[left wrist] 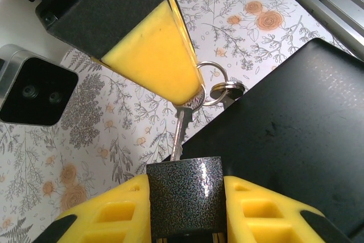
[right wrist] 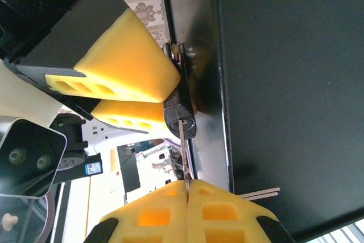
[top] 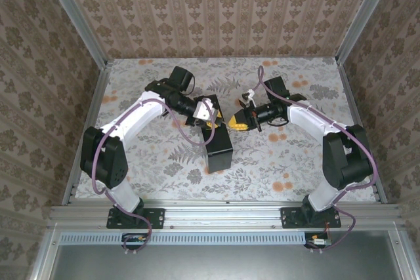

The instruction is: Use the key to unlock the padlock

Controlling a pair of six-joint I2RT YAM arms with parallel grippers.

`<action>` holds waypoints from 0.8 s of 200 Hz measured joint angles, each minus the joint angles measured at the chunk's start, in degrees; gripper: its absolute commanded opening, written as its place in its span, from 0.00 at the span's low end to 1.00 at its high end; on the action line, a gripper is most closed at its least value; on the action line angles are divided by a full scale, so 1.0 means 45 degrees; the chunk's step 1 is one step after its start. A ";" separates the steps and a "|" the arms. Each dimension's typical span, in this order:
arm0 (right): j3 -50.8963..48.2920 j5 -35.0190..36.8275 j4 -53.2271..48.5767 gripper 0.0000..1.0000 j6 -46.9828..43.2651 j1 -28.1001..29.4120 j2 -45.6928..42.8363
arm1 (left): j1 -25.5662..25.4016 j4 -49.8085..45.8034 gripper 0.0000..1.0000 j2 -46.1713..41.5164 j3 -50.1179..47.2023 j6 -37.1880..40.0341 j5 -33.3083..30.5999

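Wallpapered walls (top: pixel 216 4) close in 3 sides of the table (top: pixel 282 168), which has a floral cloth, w/ an aluminium rail (top: pixel 223 211) along the near edge where both arm bases sit.

Main obstacle is a black box (top: pixel 220 149) lying mid-table, just below the spot where the 2 arms meet. In the left wrist view its dark lid takes up the right half, close beside the work. In the right wrist view it runs along the right side, right next to the lock.

A keyring (left wrist: pixel 211 81) w/ a couple of silver loops hangs off the key's head, dangling above the box edge.

The padlock (left wrist: pixel 183 183) is small and blocky, w/ a dark speckled metallic body (the yellow on either side is finger pads, not the lock). It's held off the table at centre, clamped in the left gripper (left wrist: pixel 186 209), pads pressed flat on both its sides.

The key (left wrist: pixel 178 132) is silver and slim. Its head is pinched in the right gripper (right wrist: pixel 186 194), fingers closed tight w/ the blade sticking out toward the lock. The blade tip meets the lock's end face at what looks like the keyhole; can't tell how deep it sits.
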 measured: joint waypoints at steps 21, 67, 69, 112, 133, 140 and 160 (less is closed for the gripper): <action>0.0015 -0.0185 -0.0355 0.00 -0.0695 -0.0015 0.0044 | -0.0121 -0.0520 0.17 0.0214 0.0427 0.0359 -0.0112; 0.0733 -0.0845 -0.1622 0.00 -0.2535 -0.0024 0.1073 | -0.0102 -0.1001 0.17 0.0427 0.0787 0.0787 -0.0340; 0.0753 -0.0869 -0.1656 0.00 -0.2574 -0.0024 0.1103 | -0.0092 -0.1025 0.17 0.0437 0.0797 0.0811 -0.0340; 0.1117 -0.1010 -0.2341 0.00 -0.3531 -0.0019 0.1399 | 0.0073 -0.1773 0.17 0.0767 0.1297 0.1545 -0.0102; 0.1409 -0.1010 -0.2895 0.00 -0.4109 0.0015 0.1486 | 0.0223 -0.2628 0.17 0.1209 0.1919 0.2229 0.0272; 0.1530 -0.1005 -0.3118 0.00 -0.4342 0.0029 0.1520 | 0.0262 -0.2968 0.17 0.1399 0.2205 0.2472 0.0384; 0.1666 -0.1001 -0.3531 0.00 -0.4843 0.0068 0.1525 | 0.0311 -0.3560 0.17 0.1613 0.2569 0.3002 0.0627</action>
